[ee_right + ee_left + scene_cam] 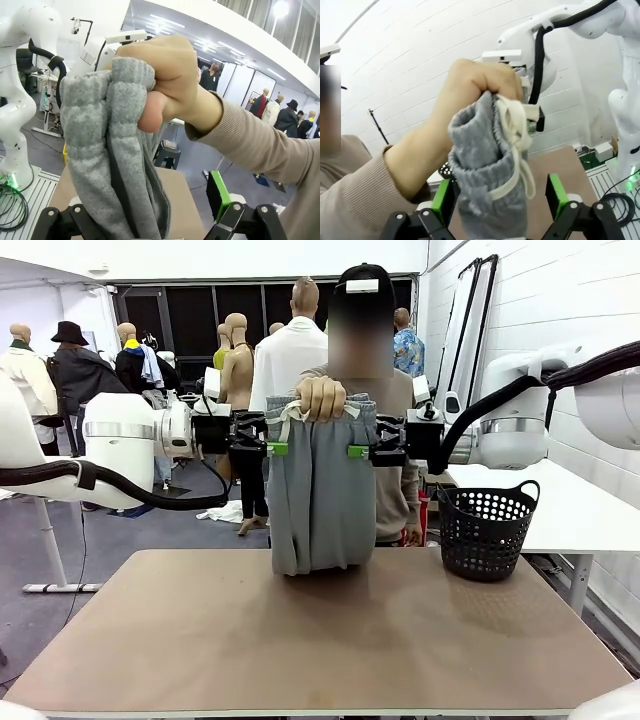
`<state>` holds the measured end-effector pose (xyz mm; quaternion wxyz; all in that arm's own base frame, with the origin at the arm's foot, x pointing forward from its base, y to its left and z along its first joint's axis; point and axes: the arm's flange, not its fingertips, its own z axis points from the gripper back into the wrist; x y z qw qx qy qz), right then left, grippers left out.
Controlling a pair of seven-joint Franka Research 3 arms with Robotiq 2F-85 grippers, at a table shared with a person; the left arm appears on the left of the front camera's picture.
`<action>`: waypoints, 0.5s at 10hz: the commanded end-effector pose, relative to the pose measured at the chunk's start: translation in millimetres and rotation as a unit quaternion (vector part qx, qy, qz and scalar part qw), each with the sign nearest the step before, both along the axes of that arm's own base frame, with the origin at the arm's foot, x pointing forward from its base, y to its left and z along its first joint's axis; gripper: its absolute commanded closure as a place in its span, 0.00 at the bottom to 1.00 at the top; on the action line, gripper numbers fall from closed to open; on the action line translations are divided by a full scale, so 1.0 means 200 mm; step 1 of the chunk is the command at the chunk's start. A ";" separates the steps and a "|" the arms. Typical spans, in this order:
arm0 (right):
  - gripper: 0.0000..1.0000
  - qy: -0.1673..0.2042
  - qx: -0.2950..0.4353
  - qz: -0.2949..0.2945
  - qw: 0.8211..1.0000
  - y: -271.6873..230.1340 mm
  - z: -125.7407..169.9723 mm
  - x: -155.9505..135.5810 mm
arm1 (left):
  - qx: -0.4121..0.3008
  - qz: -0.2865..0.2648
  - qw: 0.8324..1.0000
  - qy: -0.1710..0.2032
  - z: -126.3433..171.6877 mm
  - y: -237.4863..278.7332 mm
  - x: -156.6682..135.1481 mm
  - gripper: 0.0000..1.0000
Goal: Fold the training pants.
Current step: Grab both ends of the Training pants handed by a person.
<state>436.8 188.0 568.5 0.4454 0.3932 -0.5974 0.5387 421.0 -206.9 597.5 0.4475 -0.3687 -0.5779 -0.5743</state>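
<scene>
The person's hand [321,397] holds the grey training pants [320,500] up by the waistband, hems resting on the table [300,640], apparently so the left gripper [272,448] and right gripper [362,451], both with jaws spread, can straddle its ends.

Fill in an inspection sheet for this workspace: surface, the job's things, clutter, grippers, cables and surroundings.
Surface: brown table, flat and matte.
Job's things: grey training pants hang from the person's hand, which grips the waistband; their lower end reaches the table.
Clutter: black basket on the table's far right corner.
Grippers: left gripper and right gripper flank the pants just below the waistband, jaws open around the cloth's side edges.
Cables: left arm's cable hangs in a loop; right arm's cable runs along the arm; floor coil lies beside the table.
Surroundings: white brick wall; white side table behind the basket.
</scene>
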 end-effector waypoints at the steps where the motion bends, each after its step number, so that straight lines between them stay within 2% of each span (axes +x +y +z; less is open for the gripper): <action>1: 0.06 0.011 -0.002 0.011 1.000 0.03 0.00 0.04 | -0.015 -0.012 1.000 0.010 0.02 -0.03 0.01 0.40; 4: 0.63 0.026 -0.011 0.025 0.999 0.02 0.00 0.03 | -0.008 -0.005 0.999 0.033 0.00 -0.05 0.02 1.00; 5: 0.83 0.028 -0.016 0.031 0.999 0.02 0.00 0.03 | -0.007 0.001 0.999 0.038 -0.01 -0.05 0.03 1.00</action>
